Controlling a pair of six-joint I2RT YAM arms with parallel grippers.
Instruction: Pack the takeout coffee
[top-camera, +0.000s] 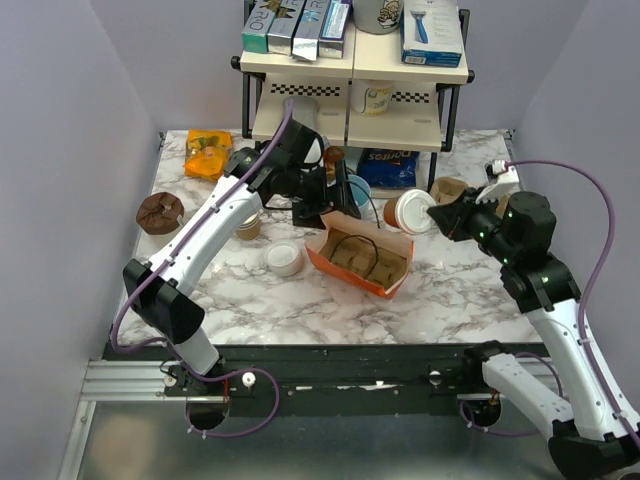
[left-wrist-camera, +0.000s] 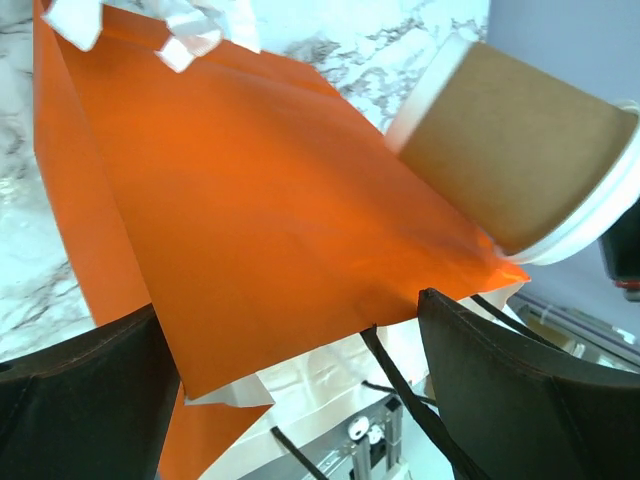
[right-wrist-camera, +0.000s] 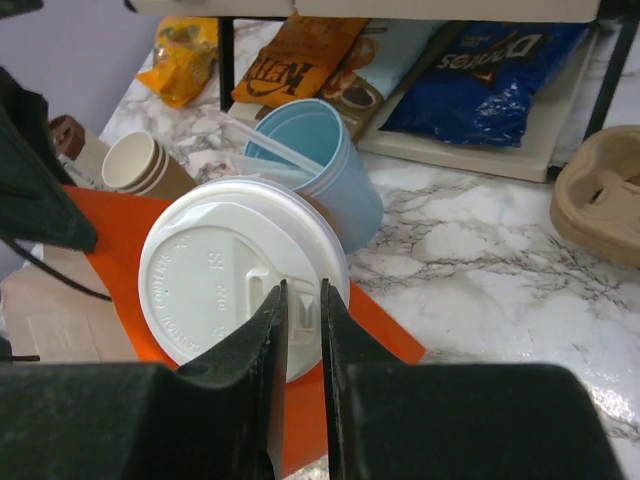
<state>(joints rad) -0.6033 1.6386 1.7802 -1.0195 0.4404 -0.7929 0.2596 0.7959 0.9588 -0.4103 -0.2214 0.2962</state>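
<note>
Not packed yet, though close. At the bag's (top-camera: 342, 273) far-left corner, finds the left gripper (top-camera: 315, 212) spread fully wide, fingers (left-wrist-camera: 90, 390) set either side of the orange wall near the rim; cannot tell whether touching that wall or only straddling it. Looks, as a judgement, like steadying the mouth rather than clamping anything. On to the bag itself: mouth open toward the overhead camera, black handles (top-camera: 372, 243) lying across the opening, no coffee inside. Just at the bag's far-right corner, sees the coffee (top-camera: 410, 210) held in the air and tipped over, tan base toward the bag, white lid (right-wrist-camera: 215, 285) turned away from it. Right of the bag, has the right gripper (top-camera: 443, 216) narrowed to a slim pinch on the lid's rim, carrying it. Done, judging by this: coffee picked up and brought to the bag's edge, mouth open to receive it. Left: carry over the mouth, turn upright, lower in past the handles, release, draw back from the bag. Worth care: with a pinch on the lid alone, risks popping it loose or spilling while tipped.
</note>
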